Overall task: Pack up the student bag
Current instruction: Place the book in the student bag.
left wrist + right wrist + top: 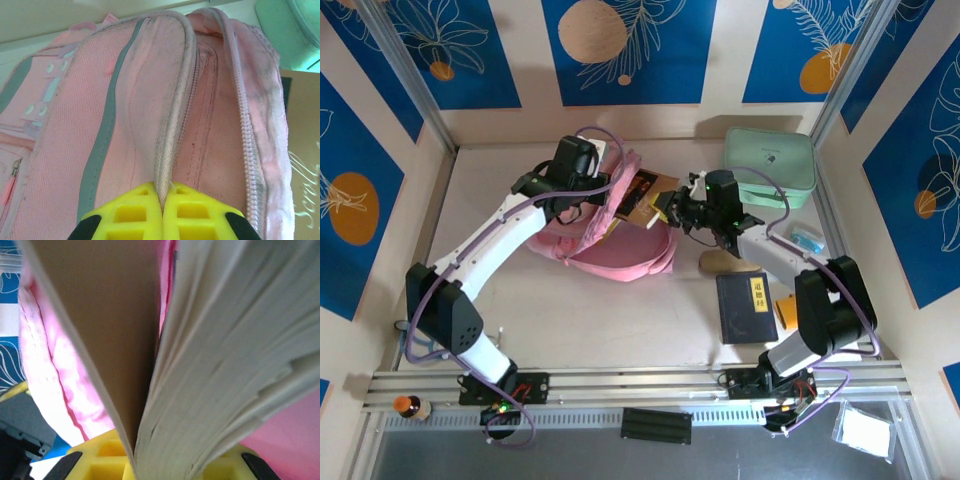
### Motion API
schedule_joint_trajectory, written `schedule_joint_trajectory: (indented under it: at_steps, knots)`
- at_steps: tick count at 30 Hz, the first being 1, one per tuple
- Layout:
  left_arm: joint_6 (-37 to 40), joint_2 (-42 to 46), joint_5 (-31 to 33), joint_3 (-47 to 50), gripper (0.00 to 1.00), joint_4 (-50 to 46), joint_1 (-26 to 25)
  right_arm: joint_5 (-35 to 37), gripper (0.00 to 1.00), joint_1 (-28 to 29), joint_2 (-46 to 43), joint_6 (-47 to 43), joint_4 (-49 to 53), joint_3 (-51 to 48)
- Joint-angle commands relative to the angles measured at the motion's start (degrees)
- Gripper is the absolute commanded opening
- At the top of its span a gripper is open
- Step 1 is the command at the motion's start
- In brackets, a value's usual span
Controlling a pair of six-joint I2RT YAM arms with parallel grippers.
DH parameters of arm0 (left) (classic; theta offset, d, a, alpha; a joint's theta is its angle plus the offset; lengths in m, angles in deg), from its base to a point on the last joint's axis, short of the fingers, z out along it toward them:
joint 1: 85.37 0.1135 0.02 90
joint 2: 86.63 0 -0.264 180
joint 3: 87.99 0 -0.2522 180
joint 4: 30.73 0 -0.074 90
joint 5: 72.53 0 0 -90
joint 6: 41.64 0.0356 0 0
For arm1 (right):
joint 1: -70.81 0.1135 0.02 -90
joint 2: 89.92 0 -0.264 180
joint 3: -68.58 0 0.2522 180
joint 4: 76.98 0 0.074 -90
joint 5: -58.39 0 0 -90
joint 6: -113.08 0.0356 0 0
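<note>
Mint case (pixel 770 165), black book (pixel 745 308), small bottle (pixel 410 406)

2 white-black arms (pixel 490 235) (purple cables (pixel 410 345))

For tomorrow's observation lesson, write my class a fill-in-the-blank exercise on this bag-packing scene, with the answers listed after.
1. The left claw is shut on the opening edge of the ____ student bag.
2. The right claw is shut on a book, holding it at the opening of the ____.
3. The hard case at the far right of the table is mint ____.
4. A black book lies flat on the table beside the ____ arm.
Missing words: pink; bag; green; right.
</note>
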Motion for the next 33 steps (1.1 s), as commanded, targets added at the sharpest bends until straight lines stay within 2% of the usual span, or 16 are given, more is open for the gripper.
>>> schedule_joint_trajectory:
  at_steps: [1,6,12,20,24,28,33]
  knots:
    - [-0.74,4.27,-2.52,-1.05,0.0,6.11,0.17,-0.86,0.06,0.64,1.56,2.21,-6.02,2.94]
    - [-1.19,4.89,-3.52,-0.43,0.0,6.7,0.65,-2.68,0.06,1.63,7.18,3.05,-5.03,5.5]
    - [-2.08,5.05,-4.32,0.36,0.0,7.94,1.05,0.1,0.06,4.77,15.95,2.95,-2.85,8.55]
    - [-3.38,5.21,-4.8,0.84,0.0,7.6,2.17,3.25,0.07,8.55,30.18,6.0,0.55,22.18]
    - [-4.01,5.37,-5.56,1.69,0.0,7.6,2.87,3.31,0.1,10.03,34.85,8.59,-0.72,26.67]
    - [-5.27,5.5,-8.37,3.11,0.0,8.51,4.61,1.1,0.17,10.13,37.45,12.51,-3.95,27.63]
    - [-6.89,5.72,-9.42,5.29,0.0,9.5,6.53,-0.7,0.41,9.57,33.79,10.92,-0.36,25.54]
